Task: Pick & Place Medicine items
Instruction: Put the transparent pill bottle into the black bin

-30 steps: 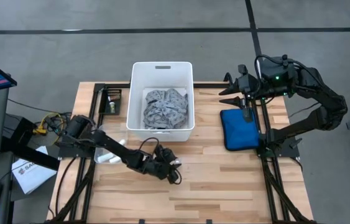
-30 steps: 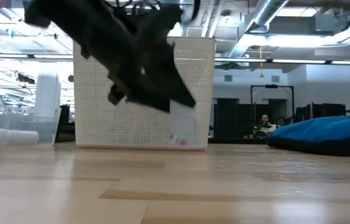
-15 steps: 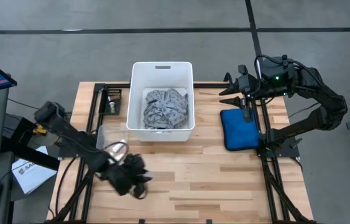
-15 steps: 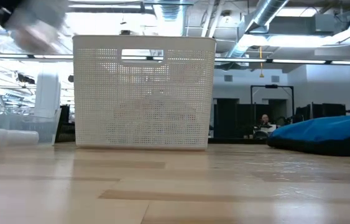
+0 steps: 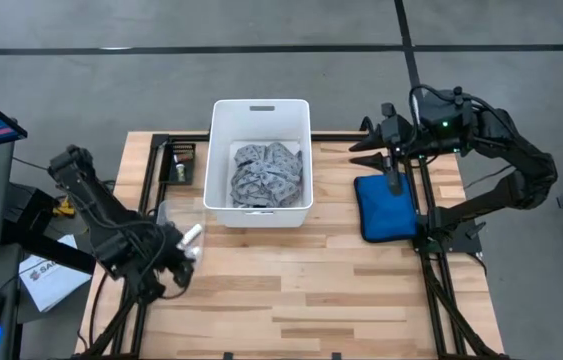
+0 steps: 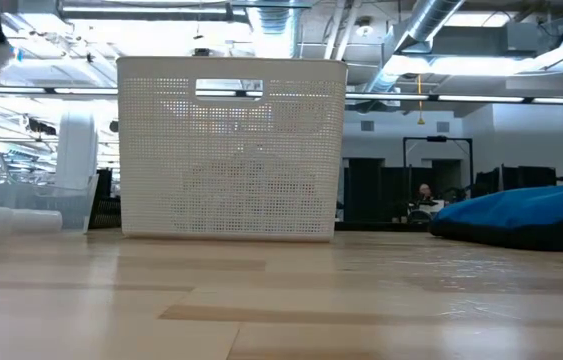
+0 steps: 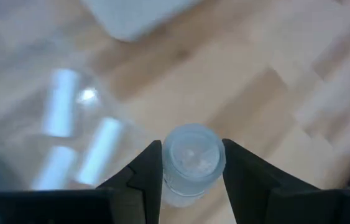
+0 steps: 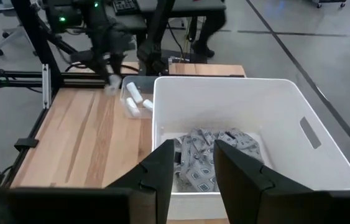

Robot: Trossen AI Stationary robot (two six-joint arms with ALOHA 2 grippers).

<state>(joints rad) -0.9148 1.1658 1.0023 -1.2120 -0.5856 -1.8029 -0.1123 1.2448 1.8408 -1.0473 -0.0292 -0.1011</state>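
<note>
Gripping a small glassy vial (image 7: 193,163) between its two fingers (image 7: 142,180), the left gripper (image 5: 183,243) hangs over the left part of the surface (image 5: 341,290), beside the front-left corner of the white bin (image 5: 260,113). Below it, in the left wrist view, three white tubes (image 7: 99,151) lie close together on a clear tray; that view is blurred, so finer detail cannot be told. The right wrist view shows the tubes (image 8: 133,99) just beside the bin's (image 8: 311,168) outer wall. A grey patterned cloth (image 5: 266,173) lies inside the bin. The right gripper (image 5: 371,147) hovers to the right of the bin, above the far end of the blue pouch (image 5: 386,208), its fingers (image 8: 162,163) slightly apart and holding nothing.
</note>
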